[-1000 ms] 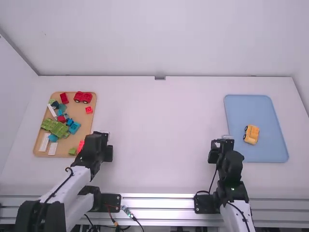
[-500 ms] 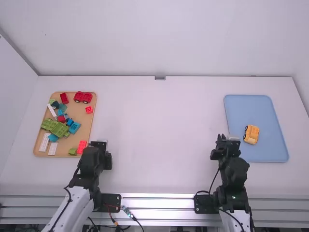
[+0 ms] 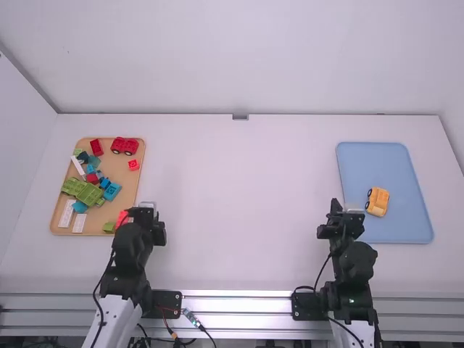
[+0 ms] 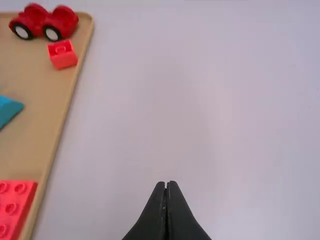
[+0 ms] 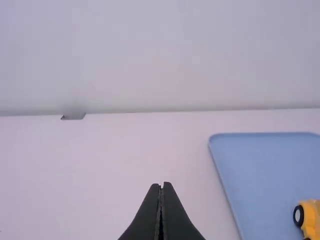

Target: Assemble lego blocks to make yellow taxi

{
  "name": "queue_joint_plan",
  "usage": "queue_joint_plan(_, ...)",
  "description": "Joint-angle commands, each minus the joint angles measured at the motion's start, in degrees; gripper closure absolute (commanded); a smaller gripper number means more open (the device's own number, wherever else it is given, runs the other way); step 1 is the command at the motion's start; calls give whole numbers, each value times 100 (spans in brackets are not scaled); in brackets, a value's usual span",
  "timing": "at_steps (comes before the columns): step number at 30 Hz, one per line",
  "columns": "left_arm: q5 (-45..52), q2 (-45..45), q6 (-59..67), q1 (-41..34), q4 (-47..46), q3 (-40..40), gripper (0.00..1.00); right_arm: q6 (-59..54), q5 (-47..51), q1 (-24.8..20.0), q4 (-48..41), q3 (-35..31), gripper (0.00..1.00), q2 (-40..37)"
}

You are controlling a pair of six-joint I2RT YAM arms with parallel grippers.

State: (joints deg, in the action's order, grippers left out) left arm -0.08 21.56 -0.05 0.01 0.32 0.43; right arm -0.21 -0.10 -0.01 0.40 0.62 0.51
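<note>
Take twelve o'clock as straight away from you across the white table (image 3: 239, 174). Your left gripper (image 3: 147, 212) has its fingers pressed together, tip to tip, with nothing between them. It sits just off the four o'clock side of the tan tray (image 3: 123, 181). Your right gripper (image 3: 345, 216) is closed up the same way and likewise empty, near the blue tray (image 3: 395, 161), which lies at three o'clock on the table. Your yellow toy car (image 3: 378, 201) is on that blue tray, at about two o'clock from the right gripper, its wheels toward nine. Around the tan tray's own dial, you have a red wheeled base (image 3: 125, 146) at one, a small red block (image 3: 133, 165) at two, a red studded brick (image 4: 14, 209) near five and white plates (image 3: 65, 214) around seven; green pieces (image 3: 83, 190) lie toward nine.
</note>
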Motion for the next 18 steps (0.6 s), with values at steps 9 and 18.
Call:
queue_joint_plan(9, 8, -918, 5, -1, -32, -43, 100, 21, 10, 1, -40, -62, 100, -51)
queue_joint_plan(18, 8, -1573, 5, -1, -32, -43, 100, 21, 10, 1, -40, -62, 100, -51)
